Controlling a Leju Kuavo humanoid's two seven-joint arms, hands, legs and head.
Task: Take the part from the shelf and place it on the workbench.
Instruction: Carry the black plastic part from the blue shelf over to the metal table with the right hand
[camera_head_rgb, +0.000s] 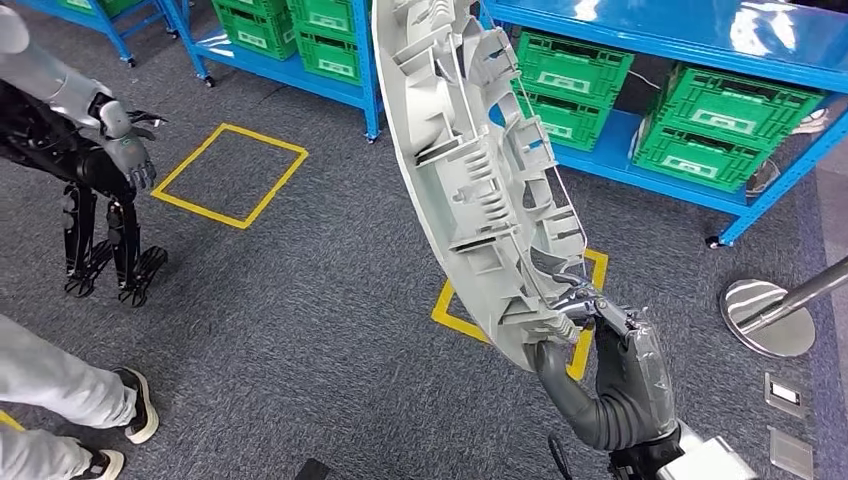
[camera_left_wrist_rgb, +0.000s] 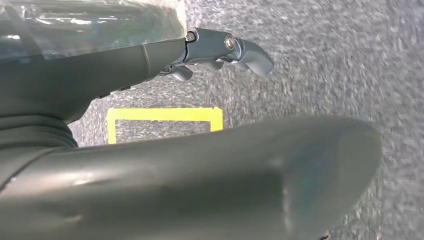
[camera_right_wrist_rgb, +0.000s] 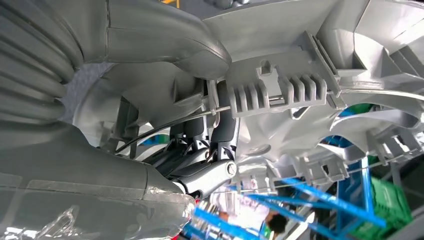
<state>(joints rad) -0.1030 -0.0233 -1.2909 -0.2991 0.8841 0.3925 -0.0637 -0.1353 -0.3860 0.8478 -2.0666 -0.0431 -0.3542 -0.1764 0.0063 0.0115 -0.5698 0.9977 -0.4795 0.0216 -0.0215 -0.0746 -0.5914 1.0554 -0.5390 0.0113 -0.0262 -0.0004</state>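
i'm seeing the long grey ribbed part (camera_head_rgb: 480, 170) standing upright above the carpet, in front of the blue shelf (camera_head_rgb: 690, 30) of green crates (camera_head_rgb: 725, 125). my right robot hand (camera_head_rgb: 610, 360) is gripping its lower end. my left robot hand (camera_head_rgb: 125, 150) is hanging with nothing in it, fingers curled loosely.
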